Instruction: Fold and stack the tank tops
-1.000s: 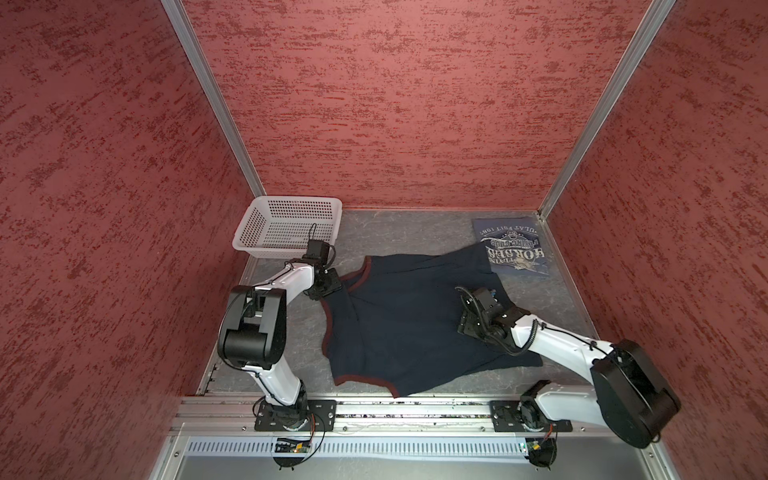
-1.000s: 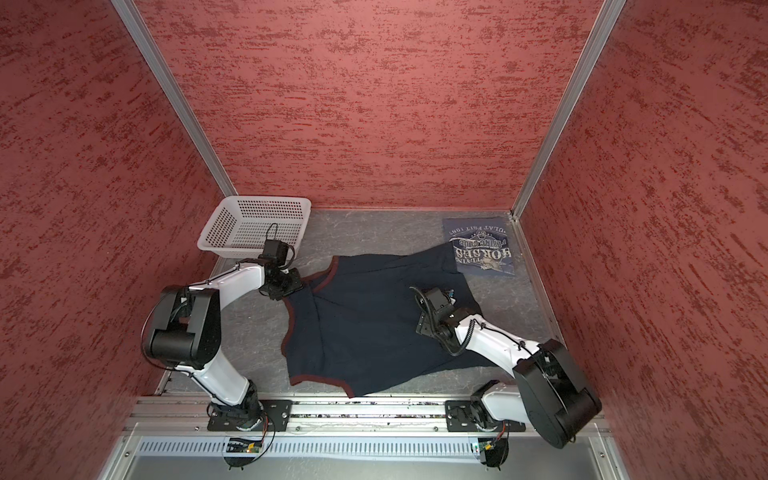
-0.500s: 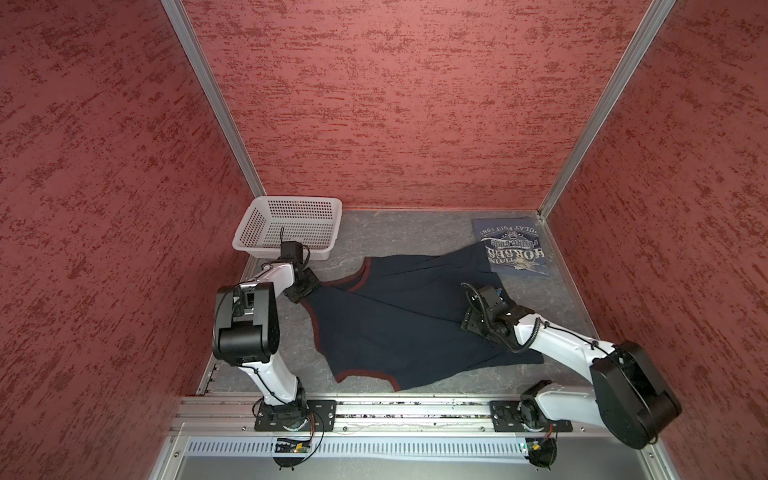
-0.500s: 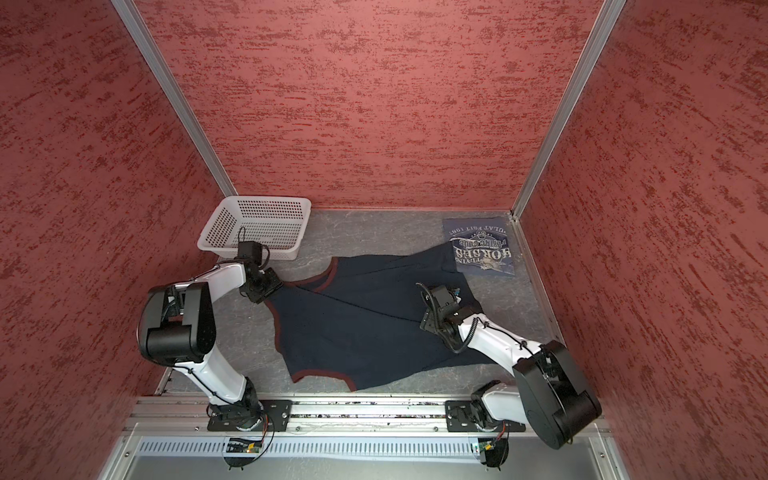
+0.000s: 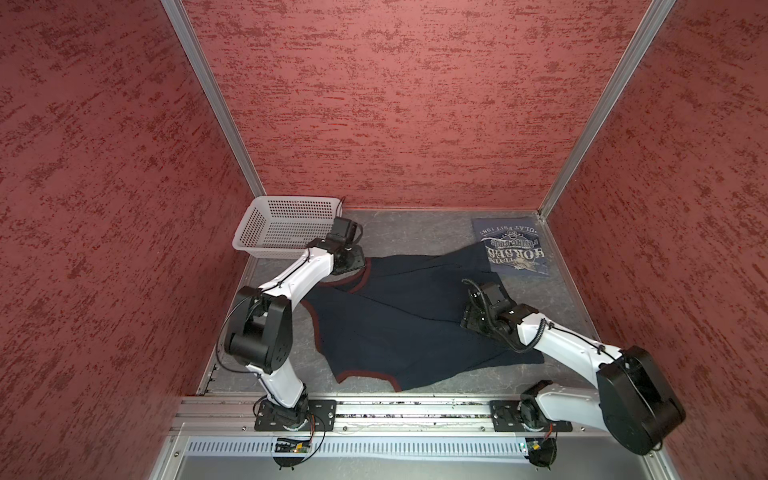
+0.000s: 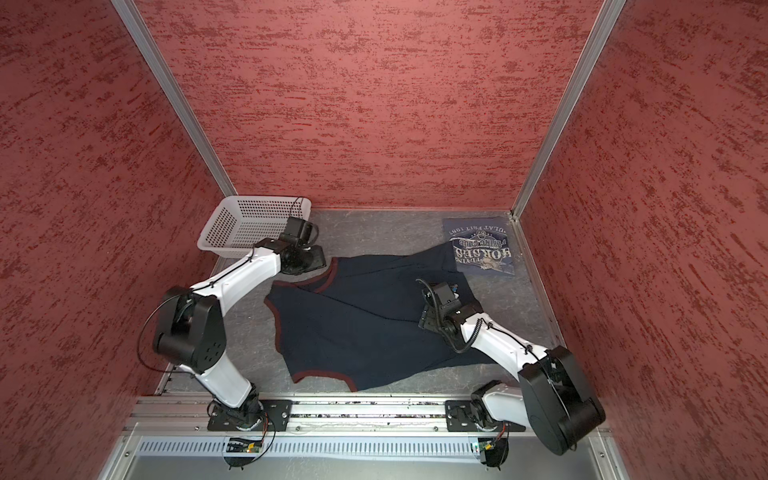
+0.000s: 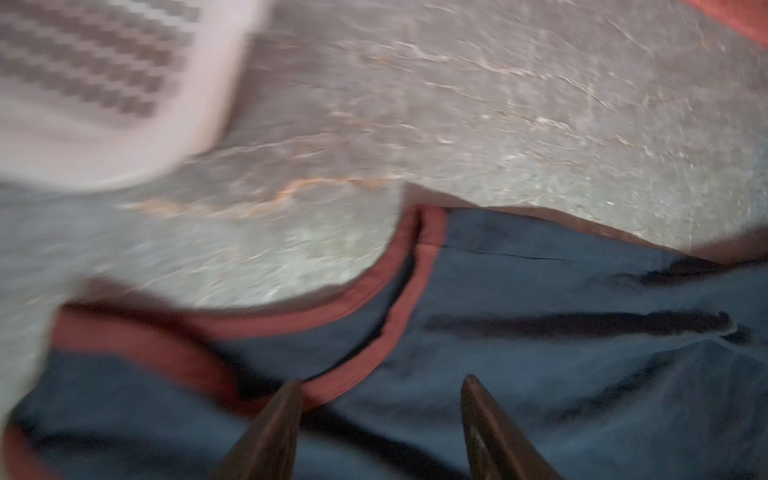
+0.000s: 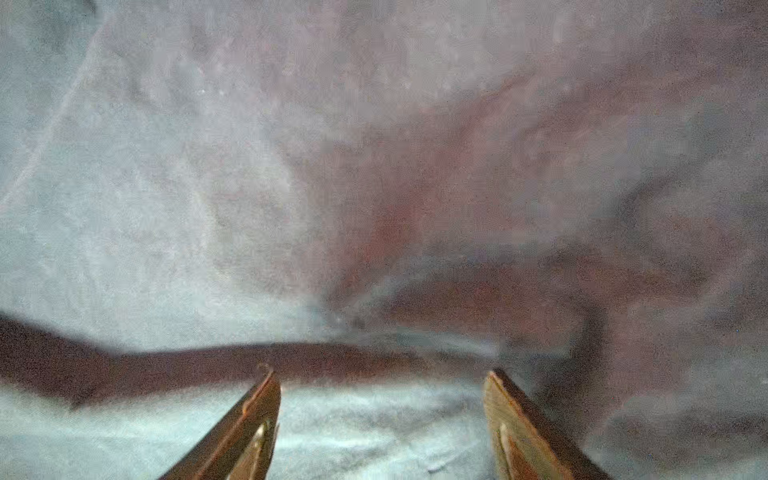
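The dark navy tank top (image 5: 415, 324) (image 6: 365, 332) with maroon trim lies spread and creased on the grey table. The slate-blue tank top (image 5: 513, 249) (image 6: 482, 249) with whitish lettering lies folded at the back right, and the navy top's corner overlaps it. My left gripper (image 5: 356, 261) (image 6: 316, 257) (image 7: 382, 382) hovers open over the navy top's far-left shoulder strap (image 7: 415, 266), with nothing between its fingers. My right gripper (image 5: 466, 322) (image 6: 424, 323) (image 8: 380, 372) stands open low over the navy top's right side, its jaws wide apart above the cloth.
A white perforated basket (image 5: 286, 224) (image 6: 249, 224) (image 7: 83, 83) stands at the back left, just behind the left gripper. Red walls close the table in on three sides. A metal rail (image 5: 415, 409) with both arm bases runs along the front edge.
The left gripper swung left, dragging the navy top's shoulder leftward, then came back right and farther toward the far strap. Its jaws widened. The right gripper hardly moved.
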`<state>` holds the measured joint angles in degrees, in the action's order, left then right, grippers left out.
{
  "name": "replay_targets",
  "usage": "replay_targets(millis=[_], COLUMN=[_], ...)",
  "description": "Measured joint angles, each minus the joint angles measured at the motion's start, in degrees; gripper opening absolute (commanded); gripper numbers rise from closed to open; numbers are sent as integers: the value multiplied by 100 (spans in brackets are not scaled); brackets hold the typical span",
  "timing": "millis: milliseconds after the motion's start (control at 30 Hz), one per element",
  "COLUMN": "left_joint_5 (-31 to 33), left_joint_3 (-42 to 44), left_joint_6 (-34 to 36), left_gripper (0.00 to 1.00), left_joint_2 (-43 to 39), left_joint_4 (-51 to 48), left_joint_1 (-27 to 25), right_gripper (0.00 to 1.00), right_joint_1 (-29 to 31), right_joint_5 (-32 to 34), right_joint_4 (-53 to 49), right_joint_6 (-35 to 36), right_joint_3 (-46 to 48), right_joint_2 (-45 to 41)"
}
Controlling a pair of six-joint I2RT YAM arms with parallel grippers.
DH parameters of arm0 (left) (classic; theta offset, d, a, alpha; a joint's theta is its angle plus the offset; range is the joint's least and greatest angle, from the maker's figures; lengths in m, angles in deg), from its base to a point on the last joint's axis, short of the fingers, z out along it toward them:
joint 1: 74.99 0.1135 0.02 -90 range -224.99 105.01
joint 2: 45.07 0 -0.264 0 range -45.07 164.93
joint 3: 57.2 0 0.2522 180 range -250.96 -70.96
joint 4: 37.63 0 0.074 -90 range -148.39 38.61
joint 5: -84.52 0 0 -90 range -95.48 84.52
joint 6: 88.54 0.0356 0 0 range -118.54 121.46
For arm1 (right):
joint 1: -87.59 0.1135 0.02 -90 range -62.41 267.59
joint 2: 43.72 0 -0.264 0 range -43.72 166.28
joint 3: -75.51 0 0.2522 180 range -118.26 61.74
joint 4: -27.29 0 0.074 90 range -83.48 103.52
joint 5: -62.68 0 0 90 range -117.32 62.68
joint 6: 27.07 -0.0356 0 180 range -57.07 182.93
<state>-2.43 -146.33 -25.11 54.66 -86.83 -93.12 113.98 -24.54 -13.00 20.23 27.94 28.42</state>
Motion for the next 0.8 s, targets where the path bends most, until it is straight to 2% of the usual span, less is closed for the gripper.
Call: replay_targets(millis=[167, 333, 500, 800], left_joint_5=[-48, -9, 52, 157], left_joint_3=[-922, -1545, -1880, -2282], left_joint_6=[155, 254, 352, 503], left_gripper=[53, 48, 40, 17], left_joint_2=[1283, 2122, 2435, 2723], left_joint_4=[-179, -409, -522, -529], left_joint_1=[-262, -280, -289, -343], right_gripper=[78, 78, 78, 79], right_joint_1=[0, 0, 0, 0], right_joint_5=[-24, -22, -22, -20], right_joint_4=[0, 7, 7, 2], right_joint_6=[9, 9, 9, 11], right_joint_3=[2, 101, 203, 254], right_joint_2=[-20, -129, -133, -133])
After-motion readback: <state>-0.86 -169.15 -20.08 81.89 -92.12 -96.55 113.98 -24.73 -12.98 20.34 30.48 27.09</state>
